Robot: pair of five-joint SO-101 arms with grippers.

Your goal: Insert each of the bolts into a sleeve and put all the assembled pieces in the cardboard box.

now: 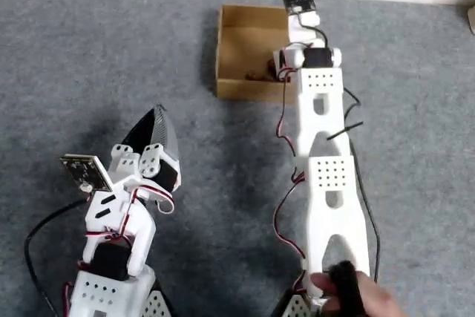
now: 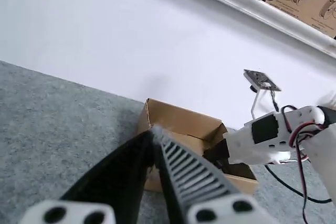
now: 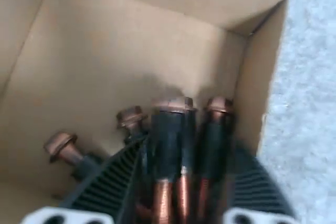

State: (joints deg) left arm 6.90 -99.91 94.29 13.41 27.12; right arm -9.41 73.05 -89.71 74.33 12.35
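Hanging in cardboard box (image 1: 234, 35), 12 o'clock: right gripper (image 3: 191, 142), sleeved bolts (image 3: 170, 129) between jaws, clamped or not cannot tell. Left gripper (image 2: 154, 134), 10 o'clock over worktop (image 1: 89, 57), jaws together.

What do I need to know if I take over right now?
Left gripper: shut, empty, parked well short of the box.
Right gripper: low inside the box, at three sleeved bolts; grip unclear.
Done: two more seem to lie beside them on the box floor.
Left: check whether the right arm holds one, release it if so, then lift the arm out.
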